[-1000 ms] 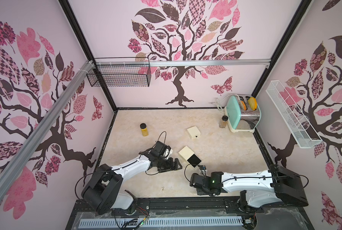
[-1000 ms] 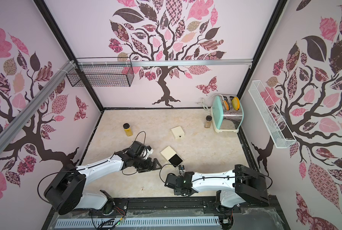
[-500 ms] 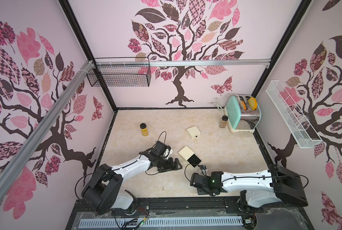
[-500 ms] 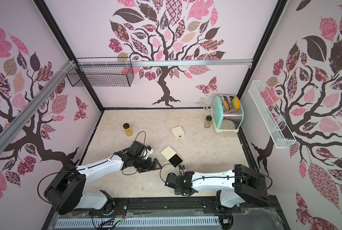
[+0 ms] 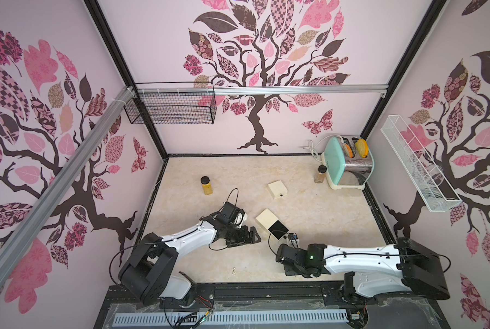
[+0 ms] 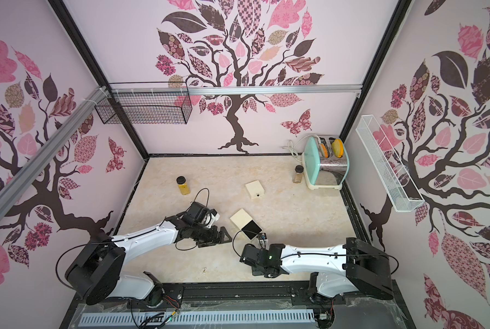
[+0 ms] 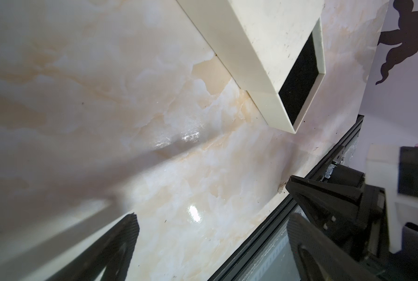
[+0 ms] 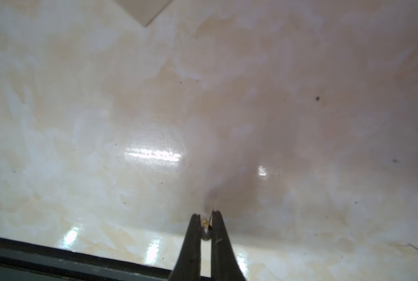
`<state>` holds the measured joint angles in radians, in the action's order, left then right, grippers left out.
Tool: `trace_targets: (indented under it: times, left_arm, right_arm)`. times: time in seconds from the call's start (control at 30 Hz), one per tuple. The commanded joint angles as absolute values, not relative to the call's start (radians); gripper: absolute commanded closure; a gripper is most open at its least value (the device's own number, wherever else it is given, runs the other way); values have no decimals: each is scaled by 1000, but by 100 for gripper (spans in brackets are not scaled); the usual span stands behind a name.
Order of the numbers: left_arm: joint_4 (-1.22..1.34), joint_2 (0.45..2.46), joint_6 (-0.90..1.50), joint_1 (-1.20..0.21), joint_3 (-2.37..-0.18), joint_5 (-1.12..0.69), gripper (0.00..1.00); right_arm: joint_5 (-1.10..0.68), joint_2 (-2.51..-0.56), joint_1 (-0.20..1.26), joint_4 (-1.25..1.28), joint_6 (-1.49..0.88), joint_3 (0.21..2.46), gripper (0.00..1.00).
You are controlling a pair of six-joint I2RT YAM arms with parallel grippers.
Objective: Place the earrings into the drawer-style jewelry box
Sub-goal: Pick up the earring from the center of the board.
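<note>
The cream jewelry box (image 5: 265, 219) lies mid-table, its black-lined drawer (image 5: 278, 230) pulled out; the left wrist view shows the box (image 7: 264, 36) and the drawer (image 7: 300, 80) with nothing visible in it. My right gripper (image 8: 206, 215) points down near the table's front edge and is shut on one tiny silvery-gold earring (image 8: 206, 227). In both top views the right wrist (image 5: 298, 257) hides those fingers. Another earring (image 5: 233, 270) lies loose near the front edge. My left gripper (image 5: 252, 235) stands open and holds nothing, just left of the drawer.
A second small cream box (image 5: 276, 189) sits farther back. A yellow-filled jar (image 5: 206, 185) stands back left; a spice jar (image 5: 320, 173) and a mint toaster (image 5: 348, 162) stand back right. The black front rail (image 5: 266, 287) borders the table. Wire baskets hang on the walls.
My right gripper has closed onto the earring. My right arm has moved slightly; my left gripper has stayed in place.
</note>
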<state>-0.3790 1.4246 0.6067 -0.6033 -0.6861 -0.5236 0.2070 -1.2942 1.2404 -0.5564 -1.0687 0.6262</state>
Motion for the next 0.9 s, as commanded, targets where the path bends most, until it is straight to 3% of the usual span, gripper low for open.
trace_targets:
  times: [0.0, 0.4, 0.6, 0.87]
  left_arm:
    - [-362, 1434, 612, -579, -710, -530, 2]
    - [-244, 1479, 660, -509, -770, -780, 3]
    - [-211, 1508, 656, -507, -809, -887, 5]
    - [-149, 1521, 651, -509, -832, -1014, 20]
  right_arm:
    - [299, -1251, 1236, -529, -944, 631, 99]
    - [417, -933, 1235, 140, -499, 313, 100]
    - [422, -933, 1233, 347, -291, 252, 100]
    - [298, -969, 1172, 592, -131, 174, 100]
